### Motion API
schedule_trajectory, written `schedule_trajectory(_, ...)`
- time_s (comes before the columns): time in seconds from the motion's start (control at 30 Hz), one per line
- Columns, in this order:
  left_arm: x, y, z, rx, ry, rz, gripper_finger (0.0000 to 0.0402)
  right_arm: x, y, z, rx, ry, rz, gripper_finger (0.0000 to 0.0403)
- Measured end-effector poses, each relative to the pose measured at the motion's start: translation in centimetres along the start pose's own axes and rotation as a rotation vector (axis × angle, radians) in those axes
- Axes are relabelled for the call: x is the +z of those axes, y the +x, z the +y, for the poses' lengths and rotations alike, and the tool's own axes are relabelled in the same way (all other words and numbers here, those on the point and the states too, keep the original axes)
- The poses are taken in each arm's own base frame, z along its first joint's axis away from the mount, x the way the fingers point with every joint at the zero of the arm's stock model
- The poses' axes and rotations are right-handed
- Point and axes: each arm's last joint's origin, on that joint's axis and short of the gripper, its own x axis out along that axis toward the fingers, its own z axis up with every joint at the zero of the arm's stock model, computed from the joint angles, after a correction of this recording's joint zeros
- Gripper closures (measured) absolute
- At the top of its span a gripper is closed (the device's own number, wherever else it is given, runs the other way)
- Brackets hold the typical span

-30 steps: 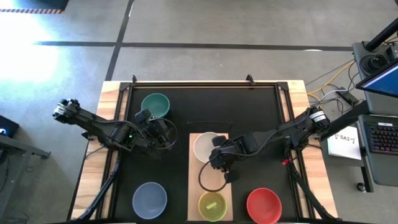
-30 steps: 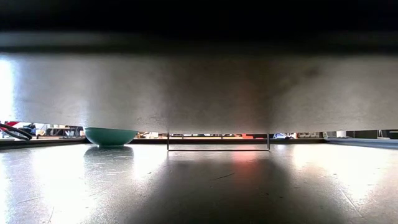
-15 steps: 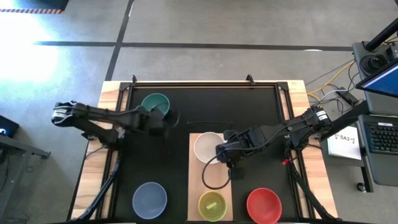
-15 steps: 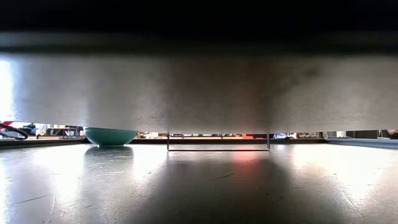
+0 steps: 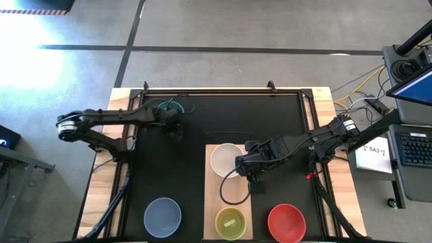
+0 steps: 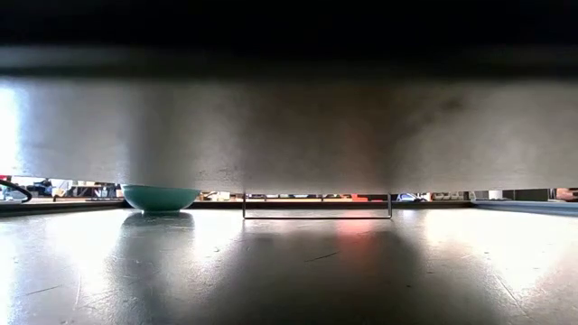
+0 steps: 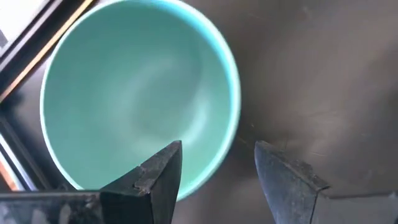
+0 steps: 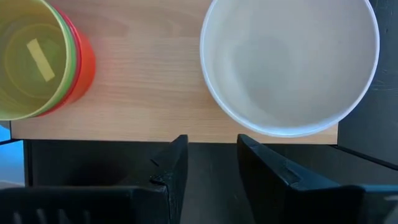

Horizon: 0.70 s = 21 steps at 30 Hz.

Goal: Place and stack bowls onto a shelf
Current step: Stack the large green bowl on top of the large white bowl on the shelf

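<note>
A small teal bowl [image 7: 137, 93] rests on its base on the black tabletop at the far left [image 5: 164, 106], and it also shows in the low view [image 6: 160, 197]. My left gripper [image 7: 217, 165] hovers open above its rim. One finger is over the bowl's inside and the other over the table beside it. A white bowl [image 8: 289, 62] stands on the pale wooden shelf [image 8: 143, 81]. My right gripper [image 8: 211, 155] is open with nothing between its fingers, above the shelf's right edge near the white bowl [image 5: 226, 160].
A yellow bowl [image 8: 28, 56] is nested in green and orange-red bowls at the shelf's near end [image 5: 230, 223]. A grey-blue bowl [image 5: 162, 216] stands near left and a red bowl [image 5: 286, 222] near right. A cable loop [image 5: 233, 192] hangs over the shelf.
My left gripper has swung toward the table's far edge and come down over the teal bowl, turning as it went. My right gripper has rolled at the wrist and drawn a little up and toward the table's right edge, away from the white bowl. No bowl has moved.
</note>
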Motion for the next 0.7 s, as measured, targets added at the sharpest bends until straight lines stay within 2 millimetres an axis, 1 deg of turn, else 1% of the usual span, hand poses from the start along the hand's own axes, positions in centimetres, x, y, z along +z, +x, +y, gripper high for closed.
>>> schedule_trajectory(0.17,0.5,1.6,-0.2,0.003,0.011,0.041,0.0216,0.0,0.0,0.0,-0.001,-0.002,0.001,0.028)
schedule_trajectory(0.37,0.9,4.3,-0.6,0.036,0.049,0.115,0.0217,0.0,0.0,0.0,-0.008,-0.002,0.003,0.0275)
schedule_trajectory(0.43,0.9,5.1,-0.8,0.057,0.057,0.126,0.0225,-0.1,0.0,0.0,-0.008,0.006,0.005,0.0277)
schedule_trajectory(0.5,1.0,5.5,-0.9,0.082,0.082,0.125,0.0246,-0.1,0.0,0.0,-0.009,0.015,0.007,0.028)
schedule_trajectory(0.57,1.0,5.6,-0.9,0.099,0.105,0.123,0.0279,-0.1,0.0,0.0,-0.01,0.02,0.011,0.0283)
schedule_trajectory(0.7,1.0,5.2,-0.7,0.097,0.111,0.11,0.0374,-0.1,0.1,0.0,-0.011,0.02,0.013,0.0288)
